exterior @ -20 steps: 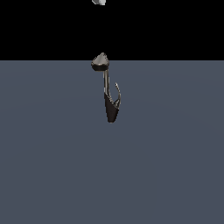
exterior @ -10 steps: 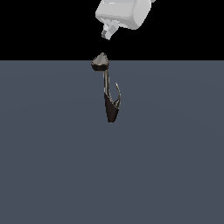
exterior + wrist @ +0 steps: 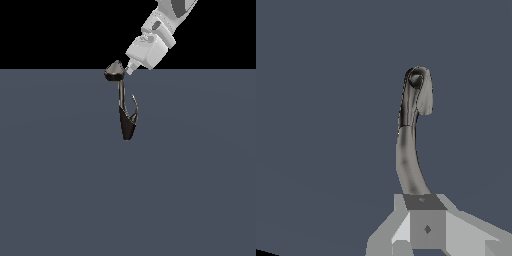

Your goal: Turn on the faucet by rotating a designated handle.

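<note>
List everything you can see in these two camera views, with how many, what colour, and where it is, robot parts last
faucet: one, black tapered base, thin dark stem, grey pointed head; upright in the upper middle of the exterior view.
handle: one, thin curved silvery-dark prong; branches from the faucet's base on the exterior view's right.
surface: one, flat slate grey-blue; under the faucet, filling the lower part of the exterior view.
robot arm: one, white and grey; enters from the exterior view's upper right.
tool: one, white-grey; close beside the faucet's head on the exterior view's right, above the handle. Open or shut cannot be told.
</note>
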Robot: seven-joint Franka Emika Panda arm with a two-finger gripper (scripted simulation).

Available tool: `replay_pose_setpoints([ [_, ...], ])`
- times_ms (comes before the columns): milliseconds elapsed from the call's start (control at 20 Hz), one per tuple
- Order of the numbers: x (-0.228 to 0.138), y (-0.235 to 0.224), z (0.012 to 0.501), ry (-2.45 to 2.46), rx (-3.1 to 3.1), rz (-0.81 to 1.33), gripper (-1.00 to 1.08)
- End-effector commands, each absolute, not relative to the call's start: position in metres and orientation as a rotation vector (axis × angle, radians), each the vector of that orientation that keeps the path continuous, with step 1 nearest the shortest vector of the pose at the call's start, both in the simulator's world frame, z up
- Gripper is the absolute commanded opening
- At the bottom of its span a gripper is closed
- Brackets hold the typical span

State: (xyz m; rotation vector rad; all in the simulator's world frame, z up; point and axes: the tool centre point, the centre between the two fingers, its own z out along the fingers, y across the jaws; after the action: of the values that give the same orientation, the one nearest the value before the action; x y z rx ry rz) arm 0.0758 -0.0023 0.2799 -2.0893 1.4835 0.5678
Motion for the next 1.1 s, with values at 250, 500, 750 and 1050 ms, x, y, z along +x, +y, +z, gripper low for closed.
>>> replay_pose_setpoints([
  [250, 0.105, -0.018, 0.221, 1.664, -1.882, 0.658, -1.0],
  [500, 0.115, -0.025, 0.195, 1.736, -1.792, 0.695, -1.0],
  [750, 0.119, -0.029, 0.181, 1.772, -1.743, 0.714, -1.0],
  [1050, 0.12, -0.03, 0.179, 1.778, -1.735, 0.717, -1.0],
])
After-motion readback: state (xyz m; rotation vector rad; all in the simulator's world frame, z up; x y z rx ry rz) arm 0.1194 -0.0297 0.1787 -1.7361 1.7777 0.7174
